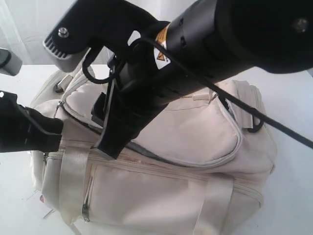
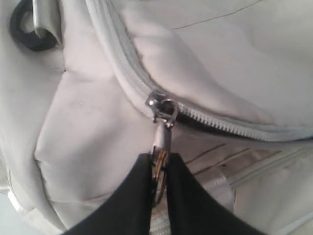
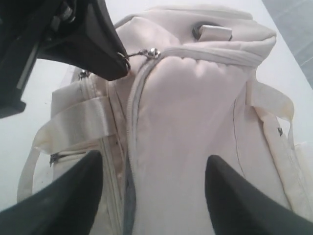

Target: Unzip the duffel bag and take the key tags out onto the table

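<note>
My right arm (image 1: 205, 44) hides much of the top of the large cream-beige fabric duffel bag (image 1: 195, 147) in the exterior view, and the frame cuts off the bag's bottom. The bag sits on the flat white table (image 1: 296, 196), with bare room to its right. My left gripper (image 2: 160, 159) is clenched on the grey metal zipper pull (image 2: 161, 137). There is a thin dark slit beside the slider, inside unseen. My right gripper (image 3: 154, 161) is partly open over the bag's end; I can't tell if it touches.

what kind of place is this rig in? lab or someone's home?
Probably a lab test setup, not a home: plain white table, a white curtain as backdrop, and a single duffel bag being worked by black robot arms.
</note>
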